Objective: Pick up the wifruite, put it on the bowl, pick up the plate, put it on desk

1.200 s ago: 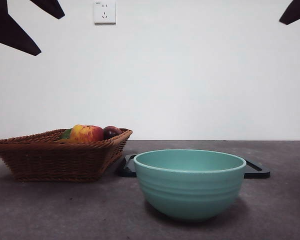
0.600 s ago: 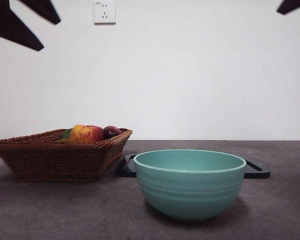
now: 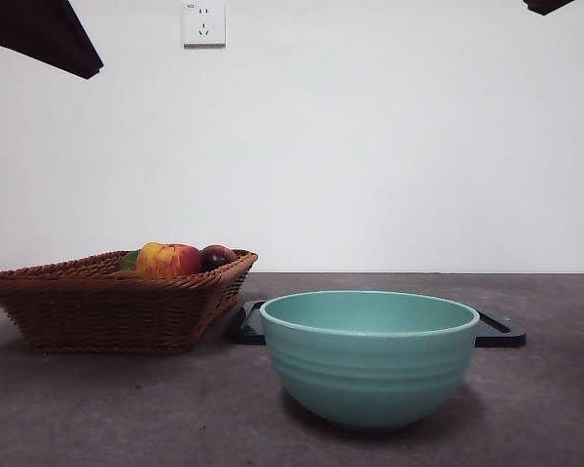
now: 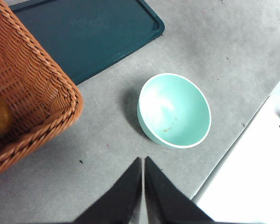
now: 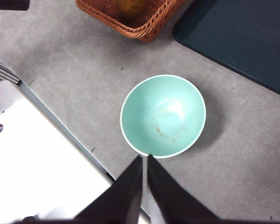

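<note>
left tool [image 4: 143, 161]: clenched, empty, high above table [image 4: 252, 51] | right tool [image 5: 144, 158]: clenched, empty, high above table

Counter [image 3: 97, 409]: dark grey, matte, faintly mottled. Teal bowl [image 3: 370, 358] stands directly on it near the front. Wicker basket [image 3: 107, 306] rests on it left of the bowl; flat black tray [image 3: 499, 331] lies just behind the bowl.
</note>
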